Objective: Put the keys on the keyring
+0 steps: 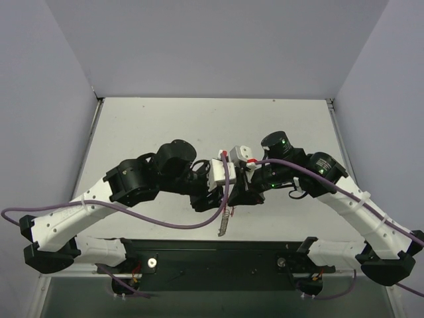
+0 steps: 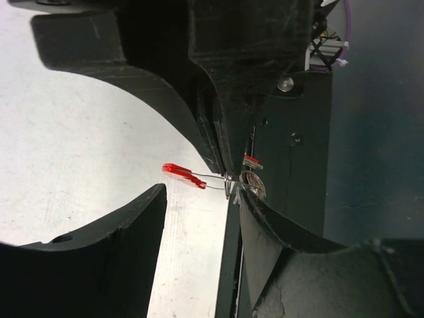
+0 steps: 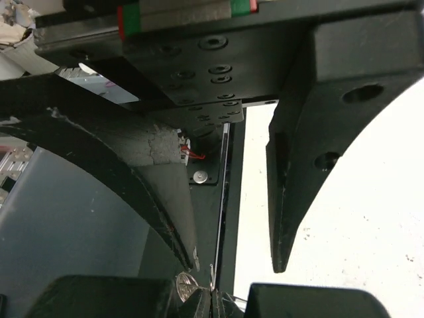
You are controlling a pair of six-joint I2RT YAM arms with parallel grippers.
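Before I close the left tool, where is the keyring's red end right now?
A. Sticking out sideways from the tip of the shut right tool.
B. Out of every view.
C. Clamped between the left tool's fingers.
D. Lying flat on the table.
A: the left wrist view shows the red end of the keyring on a thin wire jutting from the pinched right tool, while the left tool stands open.

This is a robotics lab test cell. A bare white table [image 1: 199,126] is boxed in by plain pale wall panels [image 1: 218,46] behind it and at both sides. At the table's near edge, a left arm [image 1: 73,218] and a right arm [image 1: 361,212] are bolted to a black base plate [image 1: 218,255], with purple cables [image 1: 152,223] looping over the table.
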